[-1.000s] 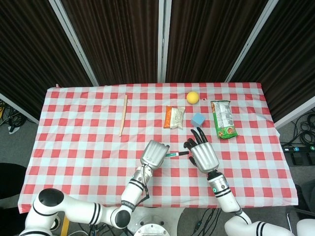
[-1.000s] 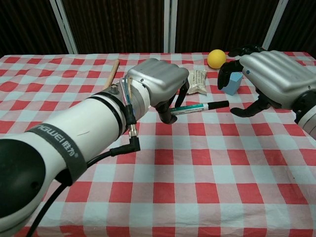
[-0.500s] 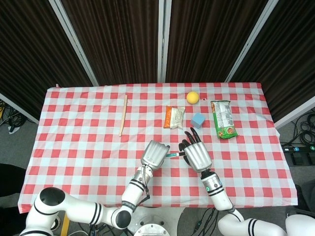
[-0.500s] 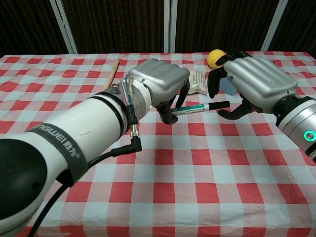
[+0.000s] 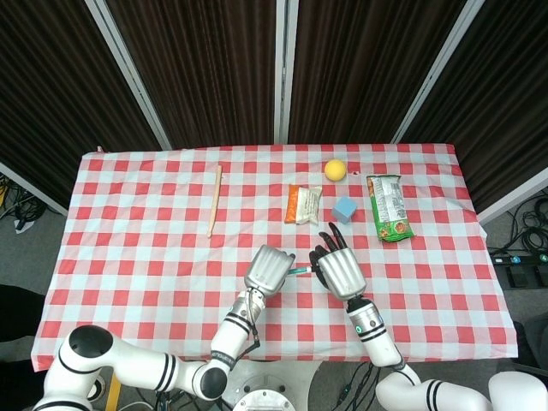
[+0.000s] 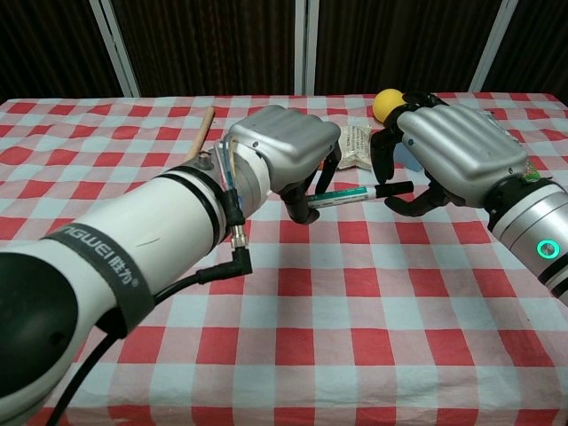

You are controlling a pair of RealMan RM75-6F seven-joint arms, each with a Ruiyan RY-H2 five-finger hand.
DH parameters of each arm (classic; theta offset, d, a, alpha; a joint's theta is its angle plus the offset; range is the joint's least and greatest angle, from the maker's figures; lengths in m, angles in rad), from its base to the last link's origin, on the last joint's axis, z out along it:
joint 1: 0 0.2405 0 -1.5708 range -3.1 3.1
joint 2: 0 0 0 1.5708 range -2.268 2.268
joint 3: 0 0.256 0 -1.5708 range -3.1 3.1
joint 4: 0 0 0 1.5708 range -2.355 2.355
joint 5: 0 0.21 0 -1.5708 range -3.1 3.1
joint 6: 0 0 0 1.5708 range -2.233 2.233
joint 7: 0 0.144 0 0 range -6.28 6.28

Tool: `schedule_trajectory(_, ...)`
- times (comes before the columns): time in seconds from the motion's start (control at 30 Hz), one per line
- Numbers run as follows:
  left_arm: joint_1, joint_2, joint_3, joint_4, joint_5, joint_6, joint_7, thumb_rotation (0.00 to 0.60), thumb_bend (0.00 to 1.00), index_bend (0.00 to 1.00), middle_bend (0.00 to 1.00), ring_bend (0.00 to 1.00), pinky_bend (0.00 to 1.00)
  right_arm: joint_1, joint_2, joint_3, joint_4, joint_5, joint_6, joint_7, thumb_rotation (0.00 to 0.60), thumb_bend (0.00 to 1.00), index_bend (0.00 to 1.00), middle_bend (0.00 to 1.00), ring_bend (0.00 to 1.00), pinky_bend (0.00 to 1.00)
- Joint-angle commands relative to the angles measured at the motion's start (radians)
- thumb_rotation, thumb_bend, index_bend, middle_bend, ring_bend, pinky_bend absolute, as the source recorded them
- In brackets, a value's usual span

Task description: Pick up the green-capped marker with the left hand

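Observation:
The green-capped marker (image 5: pixel 300 270) (image 6: pixel 344 193) is held level just above the checked tablecloth, near the table's front middle. My left hand (image 5: pixel 270 267) (image 6: pixel 284 146) grips its left end with the fingers curled down around it. The marker's black right end sticks out towards my right hand (image 5: pixel 340 267) (image 6: pixel 453 146). That hand arches over this end, fingers above and thumb below, spread apart. I cannot tell whether they touch the marker.
Behind the hands lie an orange snack packet (image 5: pixel 303 204) (image 6: pixel 355 146), a blue cube (image 5: pixel 344 208), a yellow ball (image 5: pixel 335 169) (image 6: pixel 388 104) and a green bag (image 5: pixel 388 208). A wooden stick (image 5: pixel 214 199) (image 6: pixel 203 124) lies at the back left.
My right hand has moved left until it arches over the marker's black end. The left hand and marker have stayed still.

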Motion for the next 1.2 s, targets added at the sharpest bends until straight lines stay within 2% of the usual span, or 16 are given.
schedule_trajectory(0.03,-0.001,0.001,0.001,-0.002,0.001,0.002,-0.002,0.6,0.38,0.56,0.61,0.8,0.84,0.001,-0.002,-0.001,0.004,0.001,0.003,0.004,0.6,0.15,0.64,0.56,0.21,0.06)
schedule_trajectory(0.27,-0.001,0.005,0.006,-0.013,0.003,0.008,-0.005,0.6,0.38,0.56,0.61,0.8,0.84,0.006,-0.003,-0.004,0.012,-0.003,0.015,0.022,0.6,0.17,0.7,0.61,0.25,0.08)
schedule_trajectory(0.47,0.003,0.013,0.013,-0.015,0.009,0.011,-0.015,0.6,0.38,0.56,0.61,0.8,0.84,0.006,-0.006,-0.005,0.023,0.001,0.023,0.028,0.6,0.22,0.77,0.67,0.29,0.11)
schedule_trajectory(0.67,0.024,0.041,0.035,-0.017,0.011,0.021,-0.024,0.6,0.38,0.56,0.61,0.8,0.84,-0.005,0.004,-0.011,0.043,0.01,0.033,0.049,0.6,0.23,0.8,0.69,0.3,0.12)
schedule_trajectory(0.83,0.067,0.082,0.076,-0.002,0.042,0.03,-0.072,0.6,0.38,0.56,0.61,0.8,0.83,-0.024,0.02,-0.016,0.069,0.029,0.039,0.086,0.6,0.23,0.8,0.69,0.3,0.12)
schedule_trajectory(1.07,0.144,0.116,0.158,0.085,0.1,0.004,-0.187,0.6,0.38,0.56,0.61,0.8,0.83,-0.047,0.008,-0.028,0.146,0.068,0.017,0.144,0.6,0.22,0.8,0.68,0.3,0.12)
schedule_trajectory(1.13,0.161,0.114,0.177,0.121,0.13,-0.003,-0.222,0.6,0.34,0.55,0.6,0.79,0.82,-0.047,-0.003,-0.033,0.171,0.073,0.005,0.16,0.6,0.21,0.79,0.67,0.3,0.12)
schedule_trajectory(1.2,0.176,0.113,0.191,0.148,0.167,-0.011,-0.263,0.6,0.25,0.51,0.58,0.75,0.81,-0.044,-0.006,-0.041,0.184,0.078,-0.02,0.18,0.6,0.14,0.73,0.64,0.29,0.11)
